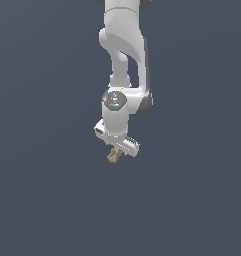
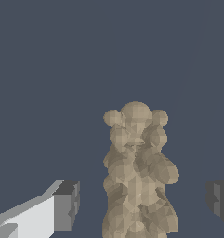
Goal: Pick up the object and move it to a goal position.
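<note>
The object (image 1: 113, 156) is a small tan-brown, lumpy, elongated piece lying just under the white gripper (image 1: 115, 149) in the exterior view. In the wrist view the object (image 2: 138, 172) lies between the two grey fingertips (image 2: 67, 204), with a clear gap on each side. The gripper (image 2: 143, 204) is open and straddles the object's near end without touching it. The far end of the object sticks out beyond the fingers.
The white arm (image 1: 123, 45) reaches down from the top of the exterior view. The surface is a plain dark blue-grey all around. No goal marker shows.
</note>
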{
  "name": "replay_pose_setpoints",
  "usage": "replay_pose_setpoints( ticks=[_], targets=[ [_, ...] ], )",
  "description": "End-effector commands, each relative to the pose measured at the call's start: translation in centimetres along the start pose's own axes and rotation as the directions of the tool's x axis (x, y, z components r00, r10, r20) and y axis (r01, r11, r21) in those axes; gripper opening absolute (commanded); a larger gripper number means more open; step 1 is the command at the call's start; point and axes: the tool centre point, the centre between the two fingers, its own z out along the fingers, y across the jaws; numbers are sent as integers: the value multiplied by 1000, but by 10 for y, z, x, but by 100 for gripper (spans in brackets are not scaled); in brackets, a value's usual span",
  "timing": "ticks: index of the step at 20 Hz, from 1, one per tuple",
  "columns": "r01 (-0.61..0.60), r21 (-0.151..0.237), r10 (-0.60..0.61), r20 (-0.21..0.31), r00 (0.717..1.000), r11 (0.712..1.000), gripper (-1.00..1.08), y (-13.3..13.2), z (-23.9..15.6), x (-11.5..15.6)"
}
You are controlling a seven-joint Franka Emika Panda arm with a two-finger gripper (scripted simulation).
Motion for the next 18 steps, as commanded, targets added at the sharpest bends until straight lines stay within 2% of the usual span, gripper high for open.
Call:
replay_pose_setpoints(
  ticks=[1, 6, 7, 18],
  targets=[
    [-1, 0, 1, 0, 1000, 1000, 100, 0, 11, 0],
    [-2, 0, 2, 0, 1000, 1000, 100, -1, 18, 1],
    [-2, 0, 2, 0, 1000, 1000, -100, -1, 18, 1],
    [-1, 1, 1, -1, 1000, 1000, -100, -1, 17, 1]
  ],
)
